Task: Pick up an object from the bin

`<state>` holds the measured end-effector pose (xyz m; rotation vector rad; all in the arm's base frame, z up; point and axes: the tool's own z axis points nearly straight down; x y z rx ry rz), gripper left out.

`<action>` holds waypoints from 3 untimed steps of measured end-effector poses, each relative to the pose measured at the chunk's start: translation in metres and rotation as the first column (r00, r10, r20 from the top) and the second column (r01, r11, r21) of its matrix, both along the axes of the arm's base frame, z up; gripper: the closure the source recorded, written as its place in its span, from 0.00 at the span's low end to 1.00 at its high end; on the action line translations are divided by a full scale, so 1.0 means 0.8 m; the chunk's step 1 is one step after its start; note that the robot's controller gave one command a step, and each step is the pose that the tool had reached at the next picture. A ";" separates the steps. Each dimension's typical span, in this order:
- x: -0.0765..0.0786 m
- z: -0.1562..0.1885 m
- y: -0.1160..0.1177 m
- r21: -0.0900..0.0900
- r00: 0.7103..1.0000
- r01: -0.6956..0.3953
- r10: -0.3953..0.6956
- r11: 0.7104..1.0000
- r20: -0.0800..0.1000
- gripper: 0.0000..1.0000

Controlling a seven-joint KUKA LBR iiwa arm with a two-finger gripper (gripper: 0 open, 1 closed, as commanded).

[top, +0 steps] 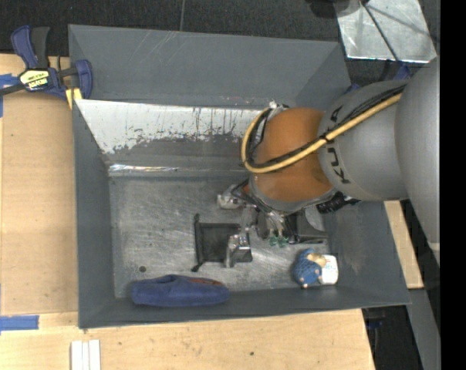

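The gripper (239, 247), open or clenched I cannot tell, hangs low at centre frame by the right edge of a flat black square (213, 241) on the bin (94, 206) floor, so the square lies just left of it, its sides roughly frame-aligned.

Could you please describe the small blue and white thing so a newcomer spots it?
Look into the grey bin, at the lower right corner of its floor. There, right of the pincer, sits a small rounded thing; unlike the long blue bundle and flat black square, it is blue and white.
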<state>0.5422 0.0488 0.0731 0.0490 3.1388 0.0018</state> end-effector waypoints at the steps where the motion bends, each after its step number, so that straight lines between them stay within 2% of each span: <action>1: 0.001 0.003 0.000 0.000 1.000 0.000 0.000 1.000 -0.002 0.00; 2: 0.010 0.009 0.000 0.002 1.000 0.003 -0.003 1.000 0.024 1.00; 3: 0.013 0.072 -0.001 0.000 1.000 0.004 -0.004 1.000 0.007 1.00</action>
